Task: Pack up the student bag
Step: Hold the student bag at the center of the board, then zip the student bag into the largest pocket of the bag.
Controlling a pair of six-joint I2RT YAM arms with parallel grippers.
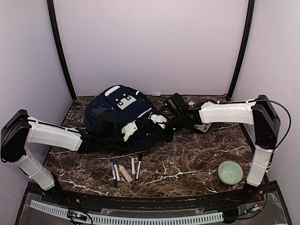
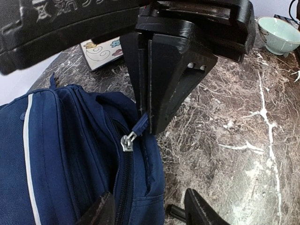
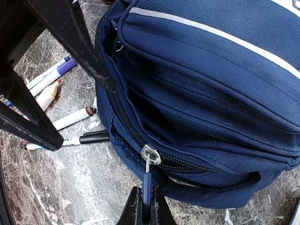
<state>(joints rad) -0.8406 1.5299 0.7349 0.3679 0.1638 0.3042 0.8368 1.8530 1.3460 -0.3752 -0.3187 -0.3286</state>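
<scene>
The student bag (image 1: 115, 112) lies on the marble table, navy with white trim and a white patch near its top. My right gripper (image 3: 146, 212) is shut on the blue zipper pull (image 3: 147, 185), just below the silver slider (image 3: 151, 154); the zip behind the slider looks closed. In the left wrist view the right gripper's black fingers (image 2: 161, 89) pinch that pull (image 2: 140, 124). My left gripper (image 2: 149, 212) is open and straddles the bag's edge (image 2: 140, 187): one finger is over the fabric, the other over the table.
Several markers and pens (image 1: 125, 171) lie in a row in front of the bag, also in the right wrist view (image 3: 56, 79). A pale green bowl (image 1: 230, 172) sits at the front right. A card with cloud pictures (image 2: 101, 51) lies to the right of the bag.
</scene>
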